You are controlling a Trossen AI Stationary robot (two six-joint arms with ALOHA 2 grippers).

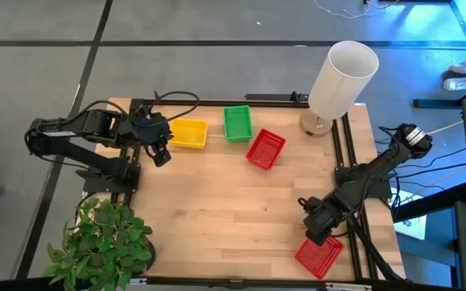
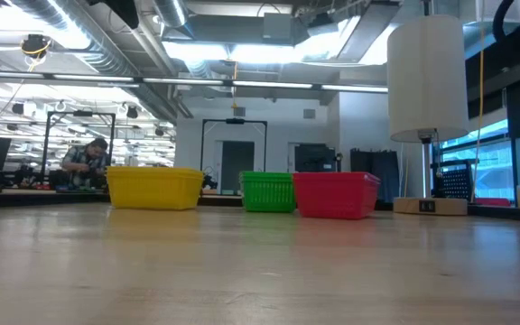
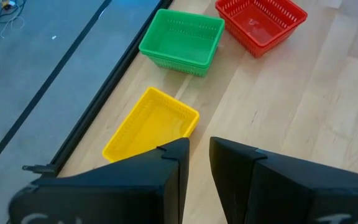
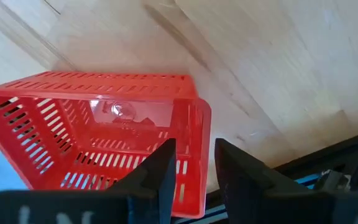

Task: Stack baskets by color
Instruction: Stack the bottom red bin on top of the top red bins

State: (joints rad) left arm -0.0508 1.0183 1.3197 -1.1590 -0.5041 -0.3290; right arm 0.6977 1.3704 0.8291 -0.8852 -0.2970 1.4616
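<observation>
At the near edge of the bench [image 1: 217, 210], on the right, lies the near red basket [image 1: 319, 256], reaching out to the bench's rim and the dark frame rail beside it. The right pincer [image 4: 194, 146] is over its inner end. In the right wrist view the two fingers stand on either side of one short mesh wall but do not pinch it. Whether the basket rests on the wood or is lifted cannot be told. A leafy green plant [image 1: 99, 242] stands at the near left corner.

The middle of the bench is bare wood.

Towards the far edge three baskets stand in a row, open side up. The yellow basket [image 1: 188, 133] is on the left, the green basket [image 1: 237, 123] in the middle and the far red basket [image 1: 265, 149] on the right. The far red one is turned askew and sits slightly nearer than the green one, just beside its corner. Yellow and green are a little apart.

The left pincer [image 1: 162, 158] hovers just beside the yellow basket's near left corner. Its fingers are parted by a narrow gap and pinch nothing.

A tall white lamp [image 1: 342, 77] on a round wooden foot stands at the far right corner. In the room beyond, a person [image 2: 84, 161] sits at a desk.
</observation>
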